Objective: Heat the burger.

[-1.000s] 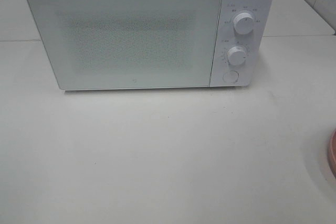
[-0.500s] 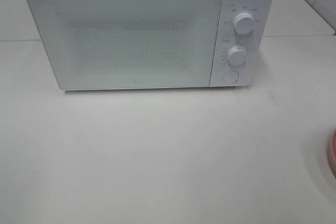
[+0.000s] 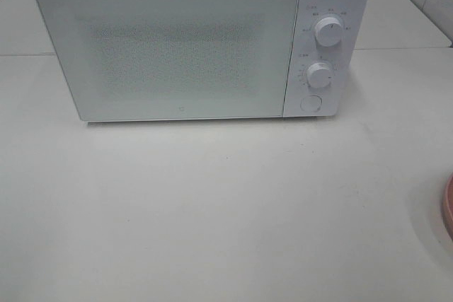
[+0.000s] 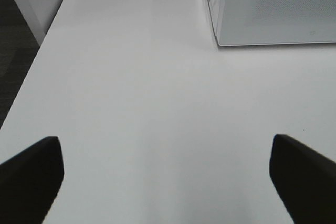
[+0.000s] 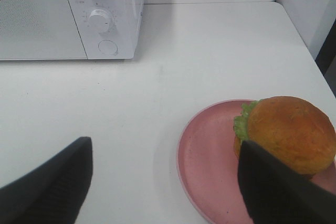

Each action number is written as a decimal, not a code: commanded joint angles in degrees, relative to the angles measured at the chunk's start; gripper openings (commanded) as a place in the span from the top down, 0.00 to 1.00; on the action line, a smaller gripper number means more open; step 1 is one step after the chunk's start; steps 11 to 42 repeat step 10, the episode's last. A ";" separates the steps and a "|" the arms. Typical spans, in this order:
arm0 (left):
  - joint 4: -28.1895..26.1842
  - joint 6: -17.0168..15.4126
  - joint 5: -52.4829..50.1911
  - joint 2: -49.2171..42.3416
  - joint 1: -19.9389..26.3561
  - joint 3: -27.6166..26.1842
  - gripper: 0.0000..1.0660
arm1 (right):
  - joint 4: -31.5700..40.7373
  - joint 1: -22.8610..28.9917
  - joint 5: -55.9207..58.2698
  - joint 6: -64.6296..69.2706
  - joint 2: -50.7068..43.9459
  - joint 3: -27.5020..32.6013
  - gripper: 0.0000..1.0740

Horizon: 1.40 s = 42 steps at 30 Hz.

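The burger (image 5: 286, 129), brown bun over green lettuce, sits on a pink plate (image 5: 210, 150) on the table in the right wrist view. My right gripper (image 5: 163, 182) is open, its fingers apart above the table, one finger in front of the burger and plate. In the exterior high view only the plate's rim (image 3: 449, 206) shows at the right edge; the burger is out of view there. The white microwave (image 3: 191, 44) stands at the back with its door shut. My left gripper (image 4: 165, 174) is open and empty over bare table.
The microwave has two knobs (image 3: 329, 31) and a round button (image 3: 311, 103) on its right panel. Its corner shows in the left wrist view (image 4: 273, 9). The table's left edge (image 4: 31, 72) drops to dark floor.
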 commanded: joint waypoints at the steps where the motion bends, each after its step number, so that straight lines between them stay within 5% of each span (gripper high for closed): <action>1: -0.23 -0.23 -0.97 -1.20 0.63 0.00 0.06 | -0.11 -0.23 -0.52 -0.06 -1.55 0.00 0.32; 42: -0.23 -0.23 -0.97 -1.20 0.63 0.00 0.06 | -0.11 -0.23 -0.52 -0.06 -1.55 0.00 0.32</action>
